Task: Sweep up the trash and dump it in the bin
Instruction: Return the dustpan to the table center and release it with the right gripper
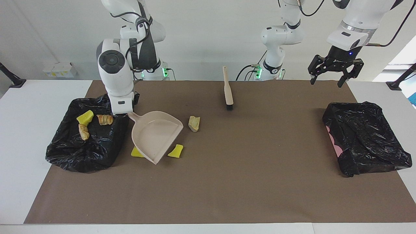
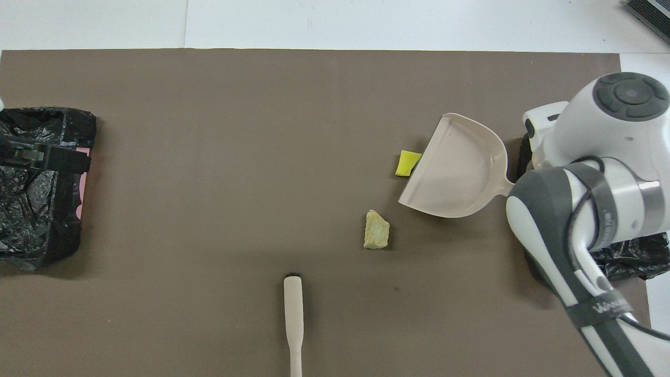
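My right gripper [image 1: 127,113] is shut on the handle of the beige dustpan [image 1: 156,135], which hangs tilted low over the mat beside the bin [image 1: 61,152], a black-bagged box. The pan [image 2: 455,170] hides part of the trash on the mat. Still showing there are a beige lump [image 1: 194,123] [image 2: 377,236], a yellow sponge chunk [image 1: 175,151] [image 2: 407,163] and the edge of another yellow chunk [image 1: 136,152]. Three pieces lie in the bin: one yellow [image 1: 85,117] and two orange-brown [image 1: 105,119]. My left gripper [image 1: 325,83] [image 2: 78,159] hangs open and empty, waiting.
The brush [image 1: 228,89] [image 2: 293,319] lies on the brown mat close to the robots, between the two arm bases. A second black-bagged bin [image 1: 367,143] [image 2: 36,209] sits at the left arm's end, under the left gripper. My right arm [image 2: 596,183] covers most of the first bin from above.
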